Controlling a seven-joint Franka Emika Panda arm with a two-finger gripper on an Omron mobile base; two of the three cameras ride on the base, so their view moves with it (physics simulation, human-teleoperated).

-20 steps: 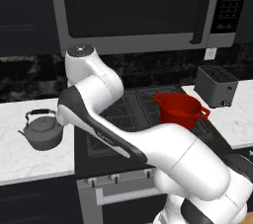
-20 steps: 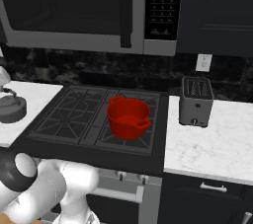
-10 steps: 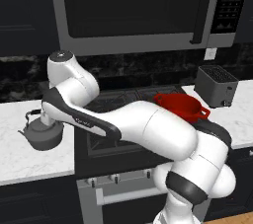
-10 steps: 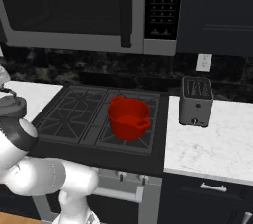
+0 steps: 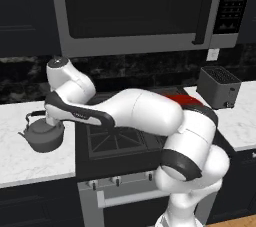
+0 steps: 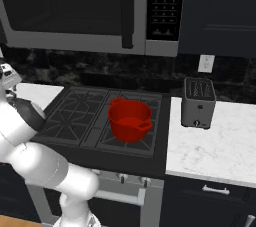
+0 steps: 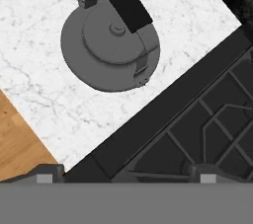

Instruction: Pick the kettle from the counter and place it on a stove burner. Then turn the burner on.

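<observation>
The dull-grey kettle [image 7: 111, 45] stands upright on the white marble counter [image 7: 197, 16], its dark-topped handle [image 7: 126, 1] arched over the lid. In the left base view the kettle [image 5: 44, 136] sits just left of the cooktop, with my white forearm right beside and above it. My gripper [image 7: 126, 174] is open, its two fingertips [image 7: 49, 173] far apart with nothing between them. It hovers over the counter, close to the kettle. The front left stove burner [image 5: 117, 141] has a bare black grate [image 7: 207, 129].
A red two-handled pot [image 6: 130, 118] occupies the cooktop's right side. A dark toaster [image 6: 198, 103] stands on the right counter [image 6: 220, 146]. A microwave [image 5: 135, 11] hangs above the stove. Wooden floor [image 7: 20, 149] shows beyond the counter's front edge.
My arm has swung left and down across the cooktop, bringing the hand beside the kettle. The kettle and pot have not moved.
</observation>
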